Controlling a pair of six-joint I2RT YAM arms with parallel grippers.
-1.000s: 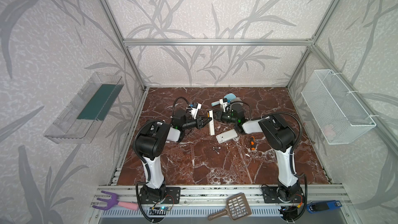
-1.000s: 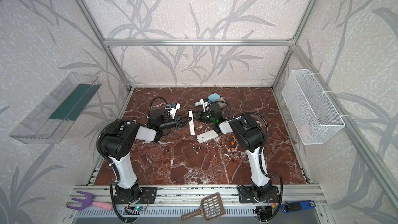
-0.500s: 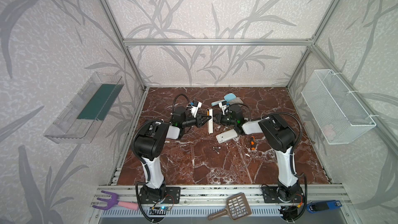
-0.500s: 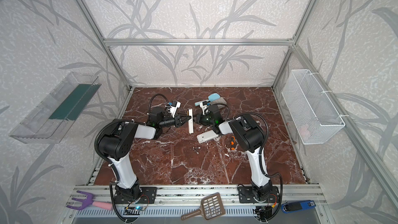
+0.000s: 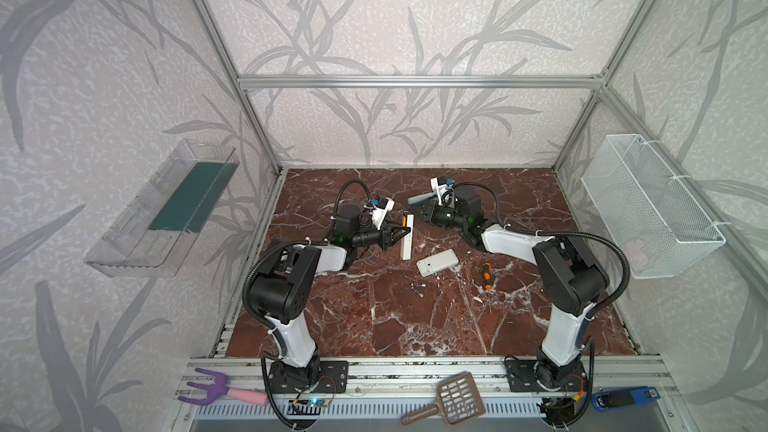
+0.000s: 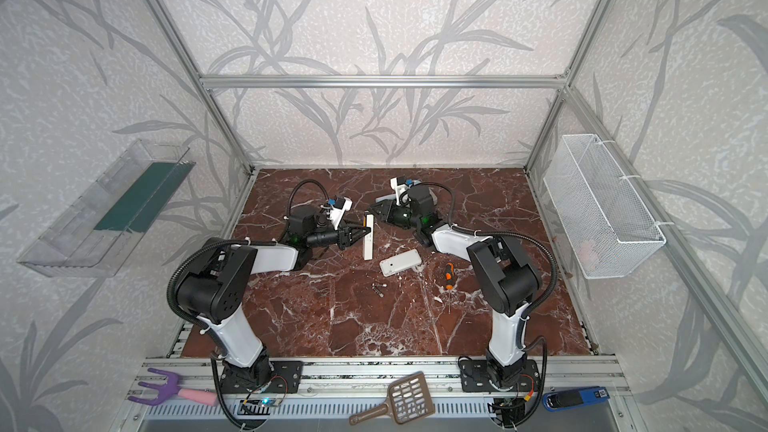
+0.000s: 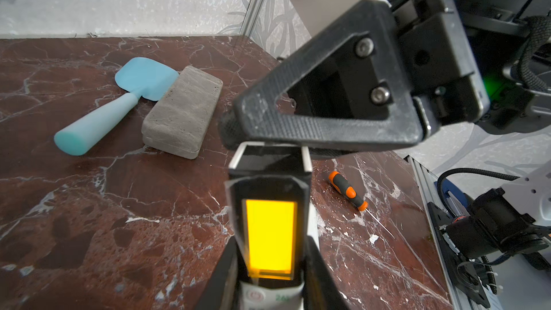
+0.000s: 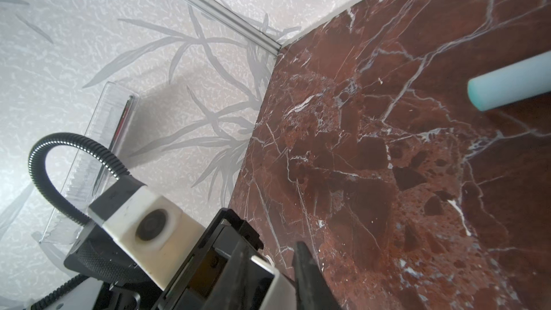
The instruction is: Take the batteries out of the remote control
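My left gripper [image 5: 405, 231] [image 7: 269, 281] is shut on the remote control [image 5: 406, 243] [image 7: 269, 234]. The remote is a slim white bar with a lit yellow display, held off the marble in both top views. My right gripper [image 5: 417, 211] [image 8: 269, 251] stands open at the remote's far end [image 8: 277, 287], one finger on each side of it. One of those fingers [image 7: 298, 132] crosses that end, where a dark hollow with white walls shows. Two small dark batteries [image 5: 417, 288] [image 6: 379, 288] with silvery ends lie on the table nearer the front.
A flat white device [image 5: 437, 262] and an orange-handled screwdriver [image 5: 487, 275] lie right of the batteries. A blue spatula [image 7: 119, 105] and a grey case [image 7: 182, 111] sit behind the right gripper. A wire basket [image 5: 648, 205] and a clear tray [image 5: 162, 209] hang on the side walls.
The right jaws, shut a second ago, have parted at the remote's far end. The left gripper has kept its hold, and the remote has shifted only slightly.
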